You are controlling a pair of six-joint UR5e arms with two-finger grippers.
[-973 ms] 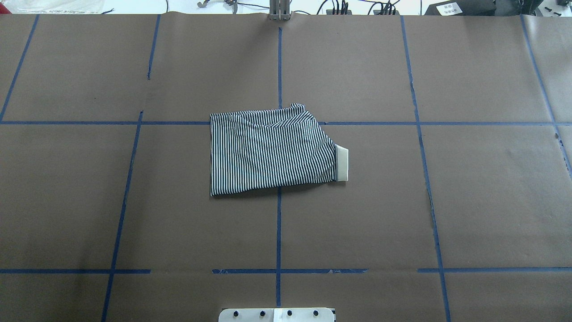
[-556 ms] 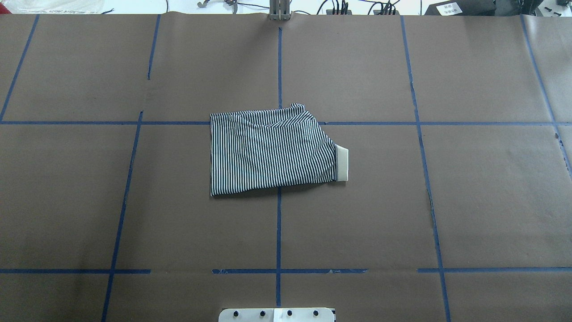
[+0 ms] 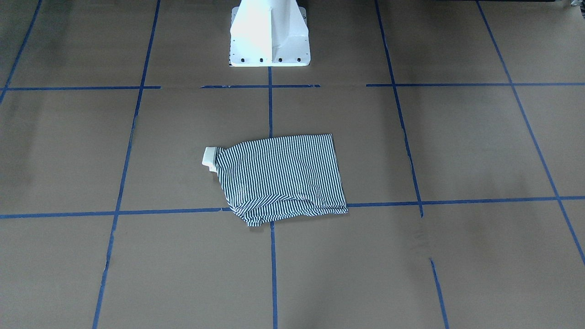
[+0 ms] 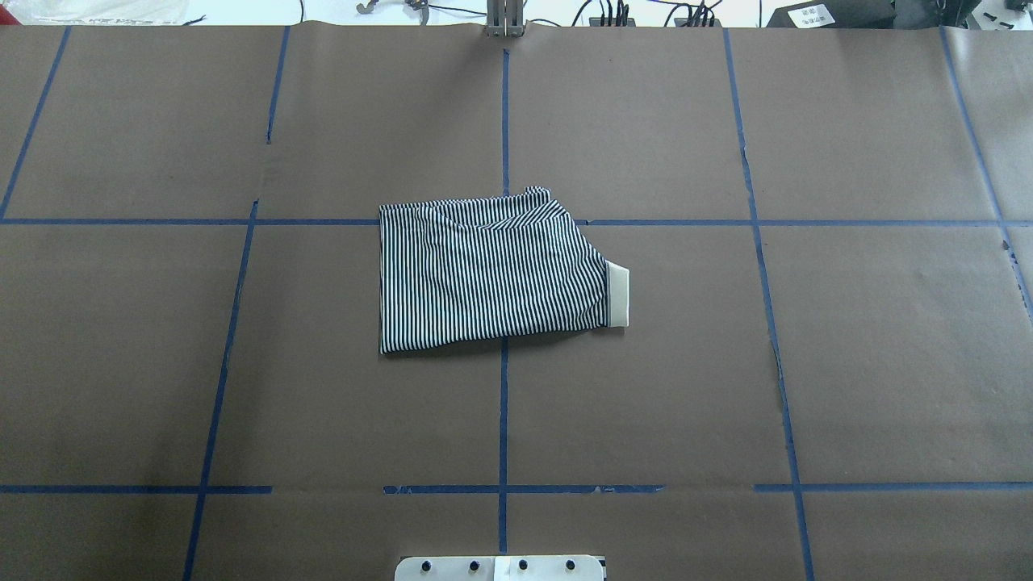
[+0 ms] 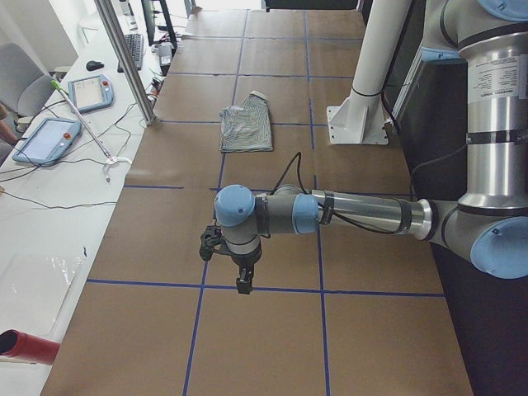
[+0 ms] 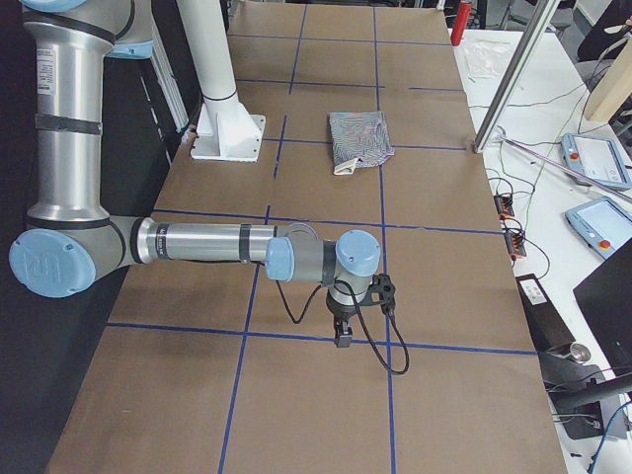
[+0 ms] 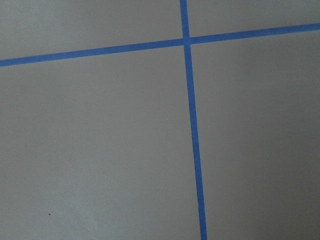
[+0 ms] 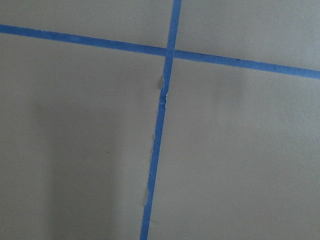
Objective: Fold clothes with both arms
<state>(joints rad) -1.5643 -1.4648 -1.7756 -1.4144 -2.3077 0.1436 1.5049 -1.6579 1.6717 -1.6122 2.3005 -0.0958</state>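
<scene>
1. Both grippers are hanging low over bare tabletop (image 4: 807,363), carrying nothing. The left gripper (image 5: 242,285) and the right gripper (image 6: 343,336) are showing only in the side views, so I cannot tell whether their jaws are spread or pressed together.
2. Beneath each gripper, the wrist views are showing only brown paper and blue tape lines (image 7: 192,125).
3. Well apart from both grippers, roughly between them, the striped polo shirt (image 4: 492,274) is lying flat as a compact folded packet, its cream collar (image 4: 617,296) poking out on the right gripper's side.
4. Folding is looking finished or nearly so; at most the rumpled far edge is needing tidying.
</scene>
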